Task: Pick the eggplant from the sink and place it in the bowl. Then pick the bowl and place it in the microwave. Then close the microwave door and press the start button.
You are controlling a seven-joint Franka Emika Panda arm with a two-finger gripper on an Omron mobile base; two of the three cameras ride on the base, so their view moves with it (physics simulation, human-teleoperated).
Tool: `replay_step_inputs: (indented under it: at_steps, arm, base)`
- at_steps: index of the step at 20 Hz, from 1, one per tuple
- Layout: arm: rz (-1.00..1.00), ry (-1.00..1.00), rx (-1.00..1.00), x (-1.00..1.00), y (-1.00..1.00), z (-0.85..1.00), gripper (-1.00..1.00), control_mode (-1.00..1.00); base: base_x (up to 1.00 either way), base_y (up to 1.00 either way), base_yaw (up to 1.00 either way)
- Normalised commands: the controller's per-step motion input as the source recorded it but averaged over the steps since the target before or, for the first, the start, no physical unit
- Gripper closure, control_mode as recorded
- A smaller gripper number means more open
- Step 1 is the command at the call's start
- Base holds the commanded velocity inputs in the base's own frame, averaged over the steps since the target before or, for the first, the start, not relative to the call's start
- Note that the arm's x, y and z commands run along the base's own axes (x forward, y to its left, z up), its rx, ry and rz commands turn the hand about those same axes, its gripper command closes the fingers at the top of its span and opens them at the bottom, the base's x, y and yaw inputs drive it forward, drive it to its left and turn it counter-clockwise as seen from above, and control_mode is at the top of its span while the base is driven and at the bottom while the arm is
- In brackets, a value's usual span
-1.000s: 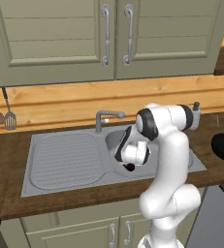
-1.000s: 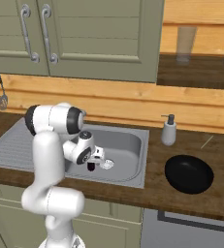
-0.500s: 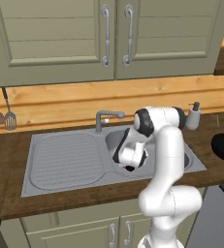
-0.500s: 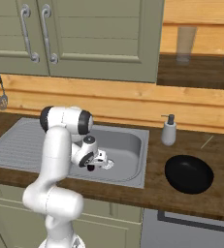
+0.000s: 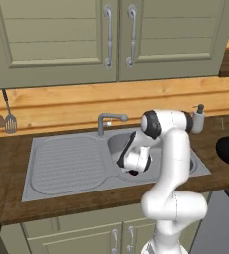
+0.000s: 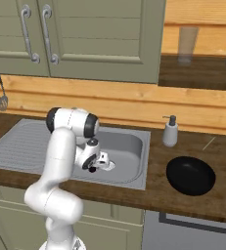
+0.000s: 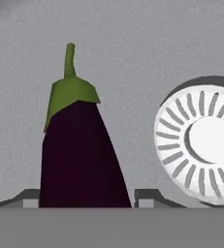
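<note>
- The arm is bent down into the sink [image 5: 61, 166], its gripper [image 5: 132, 171] low in the basin, just right of the faucet [image 5: 108, 120].
- From the hand camera the eggplant [image 7: 79, 150] lies on the basin floor, green stem pointing away, with the round drain [image 7: 200, 143] just beside it.
- A dark finger tip [image 7: 150, 196] stands at either side of the eggplant's body, so the jaws straddle it. I cannot tell whether they are pressing on it or only set around it.
- From the left base camera a dark purple spot shows under the hand; the eggplant [image 5: 134, 172] sits right there in the basin.
- So I judge this to be the first step: the grasp on the eggplant is being made, nothing lifted yet.
- The next move, as I see it, calls for the jaws to pinch firmly on the glossy body, then a straight lift clear of the basin wall.
- Then it must travel to the bowl [image 6: 190, 176], which I take to be the black dish on the counter to the right, past the soap bottle [image 6: 170, 131].
- The skin looks slick and tapers toward the stem; a weak pinch could let it slide out.
</note>
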Motion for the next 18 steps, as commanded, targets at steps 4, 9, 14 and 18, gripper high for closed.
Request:
replay_step_inputs:
  at_steps: [4,9,14,18]
  arm:
    - [0.0,0.0,0.0,-0.04,-0.32,0.27,1.0,-1.0]
    - [0.0,0.0,-0.01,-0.1,-0.66,0.91,1.0,-1.0]
    - [-0.03,0.0,-0.02,-0.17,-0.83,1.0,1.0,-1.0]
    - [-0.06,0.0,0.0,-0.17,-0.89,0.99,1.0,-1.0]
  base:
    - [0.0,0.0,0.0]
    - [0.0,0.0,0.0]
    - [0.0,0.0,0.0]
    - [0.0,0.0,0.0]
